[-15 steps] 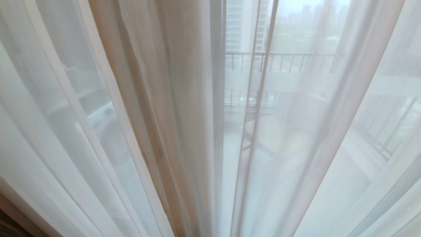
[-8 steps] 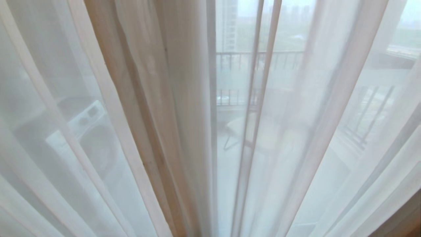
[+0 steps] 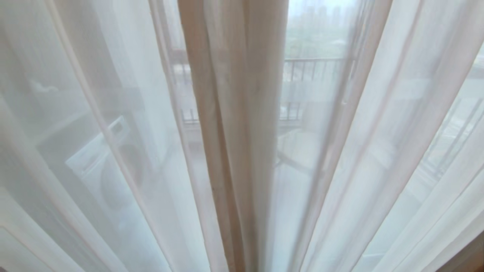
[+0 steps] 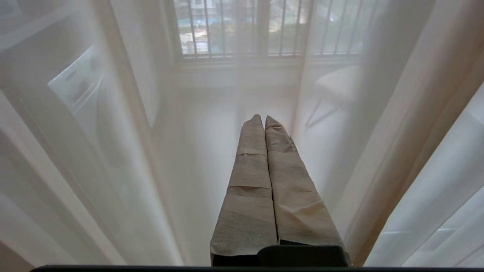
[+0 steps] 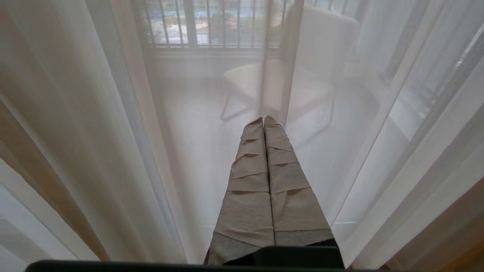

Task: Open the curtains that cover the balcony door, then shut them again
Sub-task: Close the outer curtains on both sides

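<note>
White sheer curtains [image 3: 113, 113] are hanging drawn across the balcony door, filling the head view from edge to edge; at left a washing machine [image 3: 102, 166] is showing faintly through the fabric, at centre a bunched fold [image 3: 234, 113] is falling straight down, and at right a railing [image 3: 314, 68] and a chair [image 3: 298, 147] are showing on the balcony. The opening step is apparently not yet begun: the next move is calling for an arm to reach in and catch a fold. The left gripper [image 4: 262, 121] is pointing at the sheer with its wrapped fingers pressed together, clasping nothing; the right gripper [image 5: 263, 121] is mirroring it, likewise clenched and empty.
</note>
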